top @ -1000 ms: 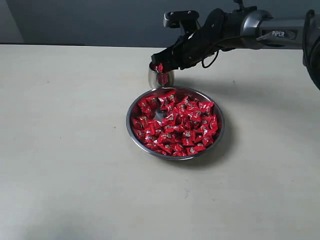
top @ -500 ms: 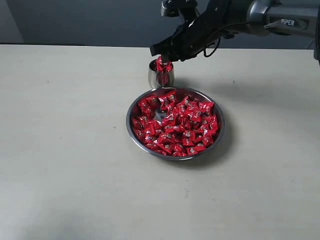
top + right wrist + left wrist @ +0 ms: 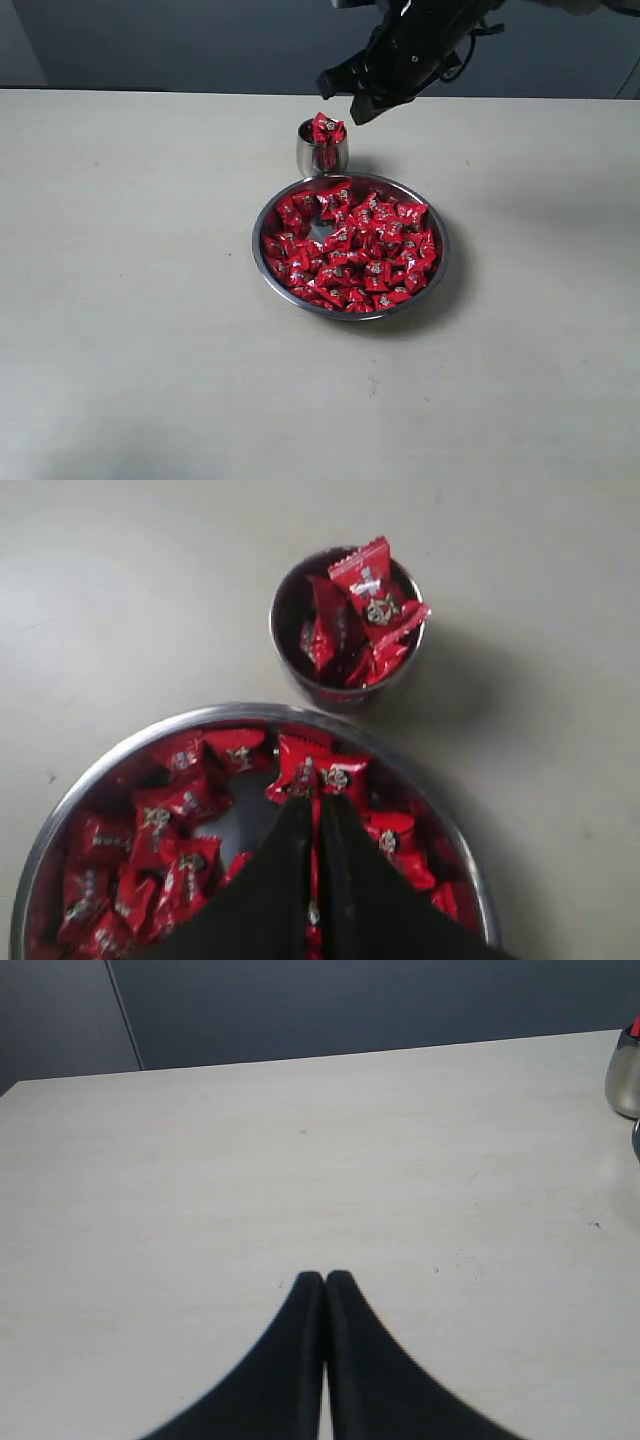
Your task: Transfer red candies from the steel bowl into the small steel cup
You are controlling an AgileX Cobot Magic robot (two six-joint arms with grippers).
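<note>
The steel bowl (image 3: 259, 250) sits mid-table, heaped with red candies (image 3: 365, 250). Just behind it stands the small steel cup (image 3: 322, 156), and a few red candies (image 3: 326, 128) stick up past its rim. My right gripper (image 3: 345, 97) hangs in the air above and slightly right of the cup, open by only a narrow slit, with nothing between its fingers. In the right wrist view its tips (image 3: 313, 798) hover over the candies inside the bowl, with the cup (image 3: 287, 645) beyond. My left gripper (image 3: 325, 1278) is shut and empty over bare table, out of the exterior view.
The cup's side (image 3: 625, 1075) shows at the edge of the left wrist view. A pale tabletop (image 3: 130, 300) stretches around the bowl, ending at a dark back wall (image 3: 180, 40).
My right gripper let go of a candy at the cup's mouth, then rose up and to the right. That candy now rests on top of the cup's pile. The bowl has not moved.
</note>
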